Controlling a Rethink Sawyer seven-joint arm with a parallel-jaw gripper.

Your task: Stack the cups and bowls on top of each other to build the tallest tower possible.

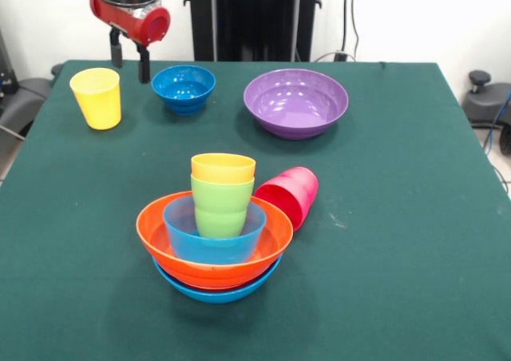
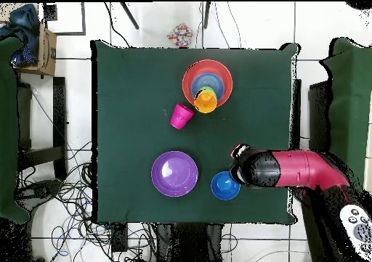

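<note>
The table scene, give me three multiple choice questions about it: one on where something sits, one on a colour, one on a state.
1. Where is the loose yellow cup?
A. In the purple bowl
B. Alone near the table's far edge, beside the small blue bowl
C. On the stack

2. What colour is the cup topping the stack?
A. Yellow
B. Black
C. White

3. How does the pink cup rest?
A. Upright
B. Upside down
C. On its side

Answers: 1 B, it stands apart beside the small blue bowl. 2 A, a yellow cup sits above the green cup. 3 C, its opening faces sideways, beside the stack.
</note>
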